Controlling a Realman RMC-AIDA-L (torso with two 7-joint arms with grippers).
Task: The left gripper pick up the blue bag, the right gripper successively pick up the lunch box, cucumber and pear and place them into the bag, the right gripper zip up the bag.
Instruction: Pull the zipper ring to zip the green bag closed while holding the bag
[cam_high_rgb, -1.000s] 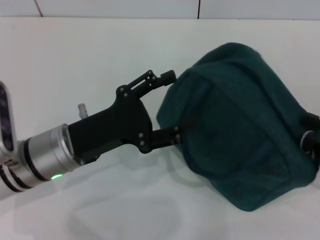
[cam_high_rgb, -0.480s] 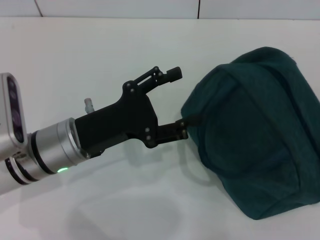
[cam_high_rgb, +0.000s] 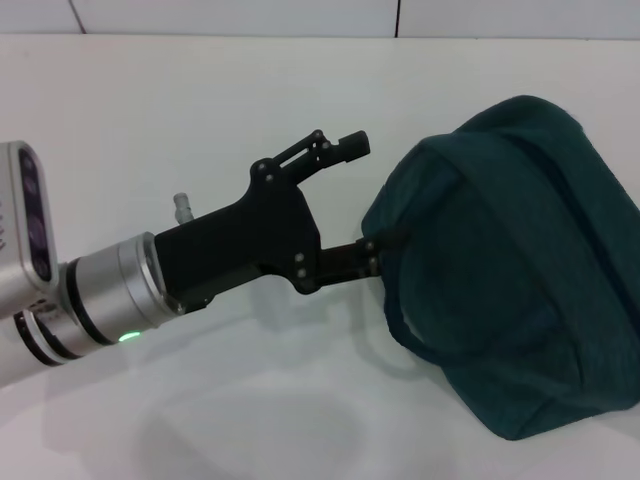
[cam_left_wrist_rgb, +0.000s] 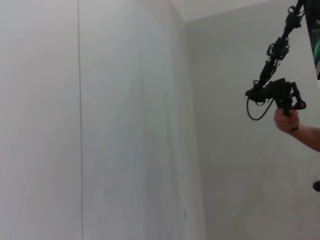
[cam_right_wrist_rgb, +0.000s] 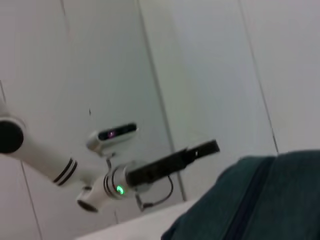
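One gripper is at work in the head view: the left gripper (cam_high_rgb: 360, 195), reaching in from the left with its silver wrist and green light ring, its two fingers spread apart and clenched on nothing. The upper finger (cam_high_rgb: 345, 146) points into free air well above the table, while the lower finger (cam_high_rgb: 352, 260) touches the near edge of the blue bag (cam_high_rgb: 510, 270), right beside one dark looped handle (cam_high_rgb: 400, 320) that hangs off the bag's left side. One bag is visible, held up above the white table (cam_high_rgb: 200, 110) at the right, its fabric bulging. Nothing stands between the fingers and the bag. Behind the table runs a tiled wall (cam_high_rgb: 300, 15). The right gripper is not visible; the right wrist view shows the left arm (cam_right_wrist_rgb: 125, 180) and bag fabric (cam_right_wrist_rgb: 260, 200) only.
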